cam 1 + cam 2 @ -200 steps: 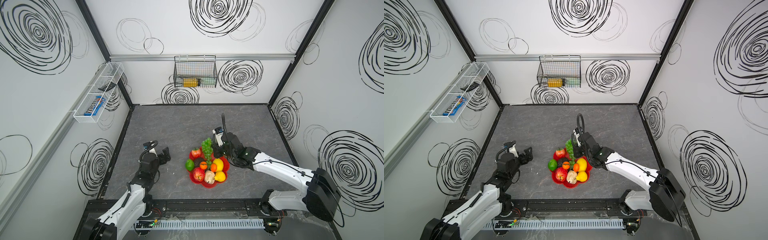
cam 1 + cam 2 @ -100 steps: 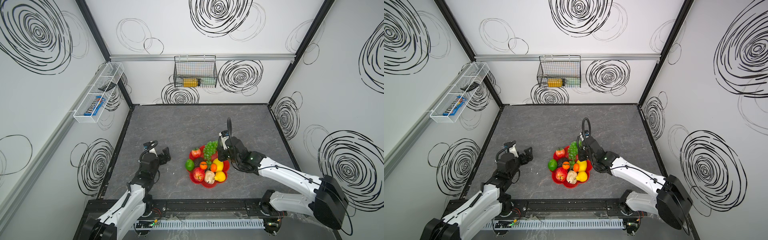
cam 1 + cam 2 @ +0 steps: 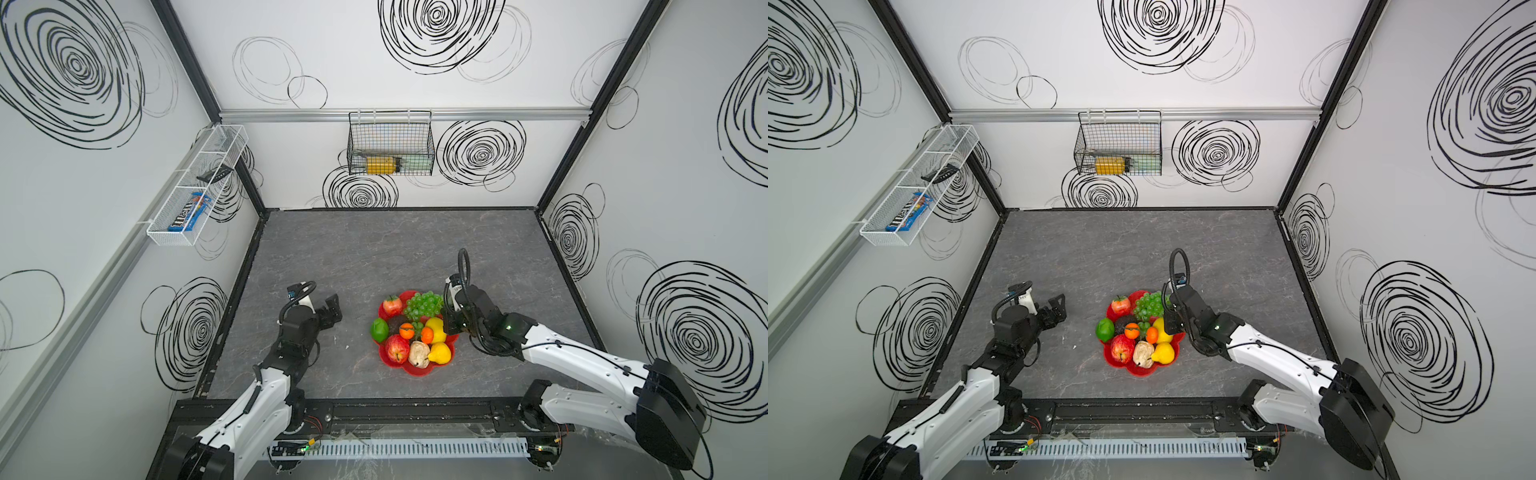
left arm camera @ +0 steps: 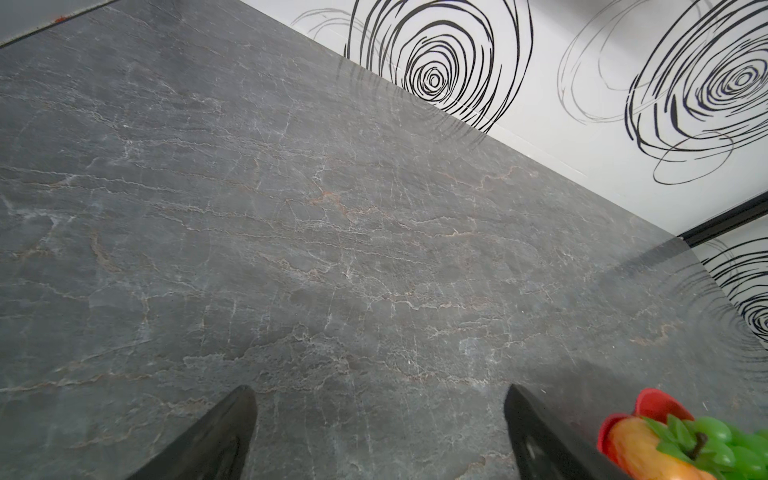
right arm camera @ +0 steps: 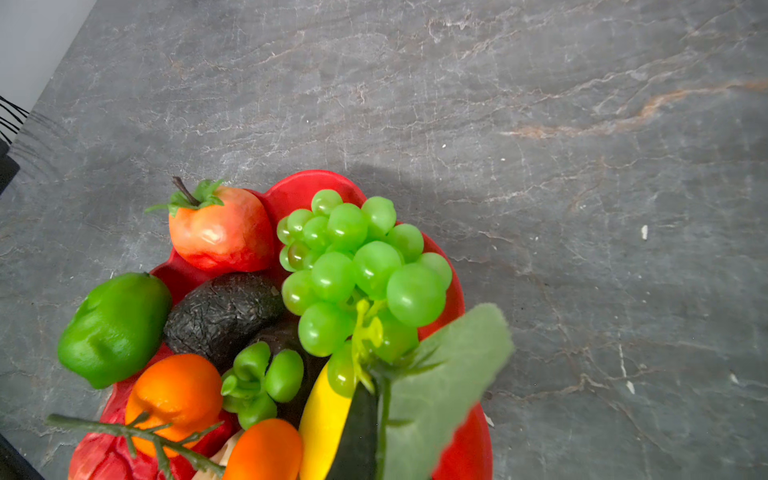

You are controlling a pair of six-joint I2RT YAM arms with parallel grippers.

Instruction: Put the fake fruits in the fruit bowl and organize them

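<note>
The red fruit bowl point(image 3: 419, 371) point(image 3: 1142, 371) sits toward the table's front and holds several fake fruits: lime point(image 3: 379, 329), two apples point(image 3: 392, 304), lemons point(image 3: 434, 328), oranges point(image 3: 407, 330), an avocado point(image 5: 222, 311) and a beige piece point(image 3: 418, 354). The green grape bunch point(image 3: 423, 304) point(image 5: 353, 266) lies over the bowl's far side. My right gripper point(image 3: 446, 320) point(image 5: 376, 419) is shut on its stem, and the leaf hides one finger. My left gripper point(image 3: 332, 309) point(image 4: 376, 395) is open and empty over bare table, left of the bowl.
A black wire basket point(image 3: 390, 143) hangs on the back wall. A white mesh tray point(image 3: 195, 187) hangs on the left wall. Grey slate table point(image 3: 374, 249) stretches behind the bowl, with walls on three sides.
My right gripper has drawn back toward the front right, and the grape bunch it holds has come down over the bowl's far side. The left arm has not moved.
</note>
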